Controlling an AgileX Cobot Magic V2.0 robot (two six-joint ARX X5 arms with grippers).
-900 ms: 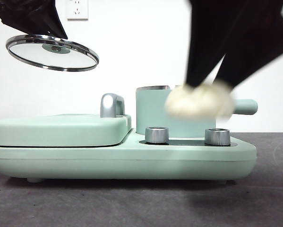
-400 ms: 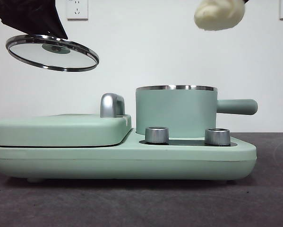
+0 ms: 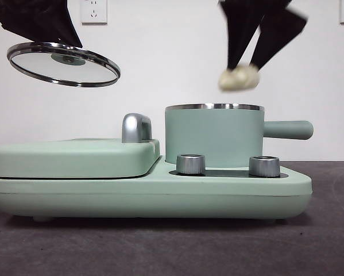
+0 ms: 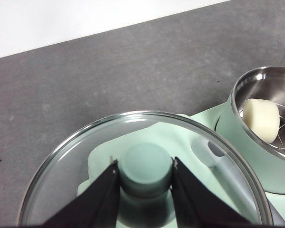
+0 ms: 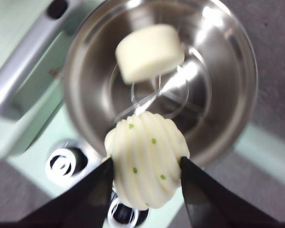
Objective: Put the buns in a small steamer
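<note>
Carrying the second bun toward the open steamer while the lid is held clear.

Front view: the right gripper (image 3: 239, 75) grips the pleated bun (image 3: 239, 78) above the steamer (image 3: 213, 135), toward its handle side; the left gripper (image 3: 39, 23) holds the glass lid (image 3: 64, 63) high over the griddle cover (image 3: 74, 158). Left wrist view: jaws are clamped on the lid's green knob (image 4: 145, 168); the smooth bun (image 4: 260, 119) lies on the rack inside the steamer. Right wrist view: jaws pinch the pleated bun by its sides, and it appears over the near rim rather than the centre. Risk, in my judgement: released from here it could strike the steel rim (image 5: 247, 95) and roll onto the knobs (image 5: 63, 164), or land on the smooth bun.
</note>
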